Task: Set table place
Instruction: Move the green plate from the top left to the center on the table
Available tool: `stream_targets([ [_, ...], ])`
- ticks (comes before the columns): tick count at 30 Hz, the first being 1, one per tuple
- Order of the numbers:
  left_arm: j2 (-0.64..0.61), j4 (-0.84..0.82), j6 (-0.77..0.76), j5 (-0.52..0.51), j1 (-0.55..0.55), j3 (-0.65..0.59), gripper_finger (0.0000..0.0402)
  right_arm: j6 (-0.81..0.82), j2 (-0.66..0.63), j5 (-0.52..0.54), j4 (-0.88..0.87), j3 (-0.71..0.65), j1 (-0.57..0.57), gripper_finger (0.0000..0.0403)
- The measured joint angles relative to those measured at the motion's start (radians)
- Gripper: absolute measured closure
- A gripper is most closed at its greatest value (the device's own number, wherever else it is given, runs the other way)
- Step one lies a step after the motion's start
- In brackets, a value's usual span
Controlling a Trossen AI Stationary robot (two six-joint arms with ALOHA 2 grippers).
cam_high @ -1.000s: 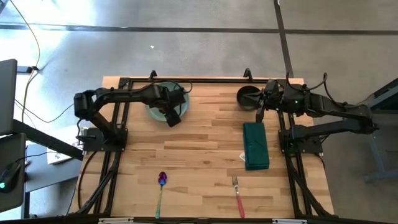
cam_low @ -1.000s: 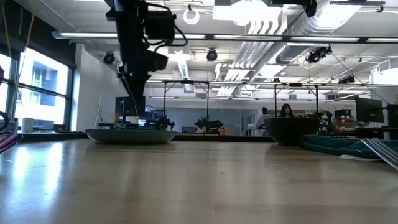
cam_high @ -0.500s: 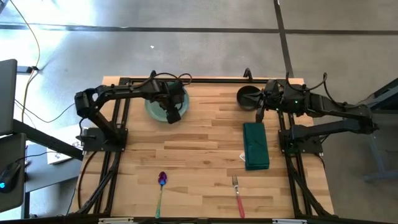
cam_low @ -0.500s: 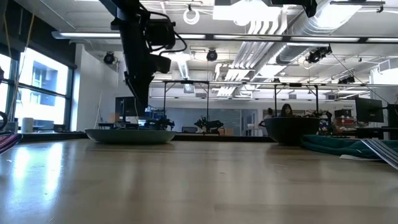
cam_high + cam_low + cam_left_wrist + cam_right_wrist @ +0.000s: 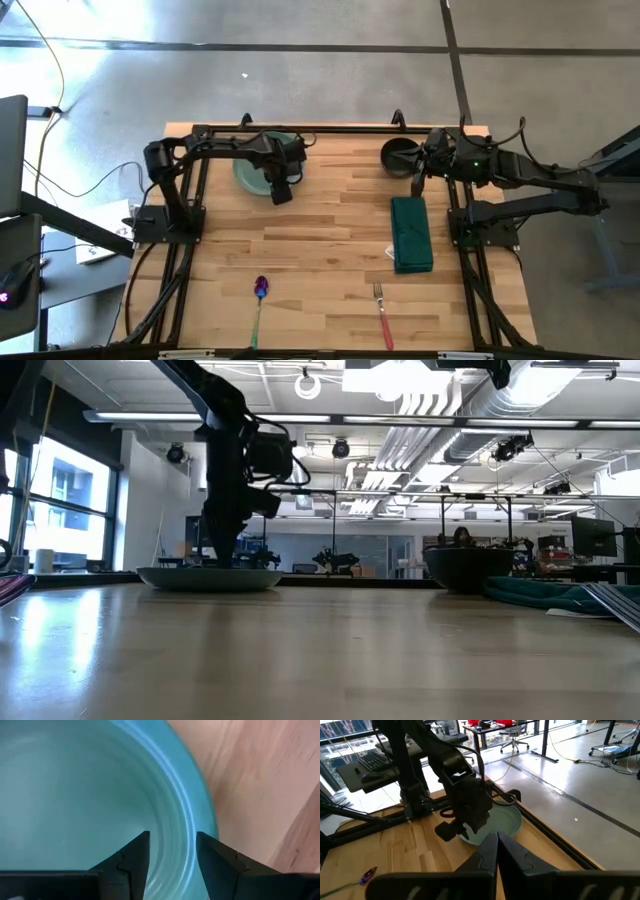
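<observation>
A teal plate (image 5: 258, 165) rests flat on the light-wood table (image 5: 330, 220) at the far left. It also shows in the low view (image 5: 210, 577). My left gripper (image 5: 279, 186) is open and low over the plate's near right part (image 5: 222, 555). In the left wrist view (image 5: 171, 855) one finger stands over the plate's inside and the other by its rim (image 5: 202, 805). My right gripper (image 5: 419, 178) is shut and empty (image 5: 496, 840) beside a black bowl (image 5: 399, 156) at the far right. My left gripper points down at the plate near its rim (image 5: 192, 845) with open fingers. I cannot tell whether the fingers touch the plate.
A folded green napkin (image 5: 411, 233) lies on the right side. A spoon (image 5: 259, 300) and a red-handled fork (image 5: 382, 312) lie near the front edge. A black rail frame (image 5: 300, 129) runs around the table. The middle of the table is bare wood.
My left gripper has come down from well above the plate to just over it, and the left arm has swung a little toward the table's right. The plate has stayed in place.
</observation>
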Motion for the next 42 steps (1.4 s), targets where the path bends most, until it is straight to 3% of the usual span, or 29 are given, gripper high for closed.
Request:
stream_targets([
  [10,0.013,0.001,-0.008,0.039,-0.013,0.009,0.0254,0.002,0.000,0.009,-0.008,-0.001,0.000,0.0402],
  [23,0.012,-0.075,-0.031,0.029,-0.028,0.136,0.0254,0.001,0.000,0.009,-0.016,-0.001,0.000,0.0402],
  [27,0.012,-0.062,-0.055,0.011,-0.063,0.115,0.0254,0.001,0.000,0.009,-0.016,-0.001,0.000,0.0402],
  [32,0.012,-0.038,-0.131,-0.087,-0.096,0.075,0.0254,0.001,0.000,0.009,-0.017,-0.001,0.000,0.0402],
  [42,0.012,-0.010,-0.188,-0.040,-0.097,0.031,0.0254,0.002,0.000,0.009,-0.018,-0.001,0.000,0.0402],
])
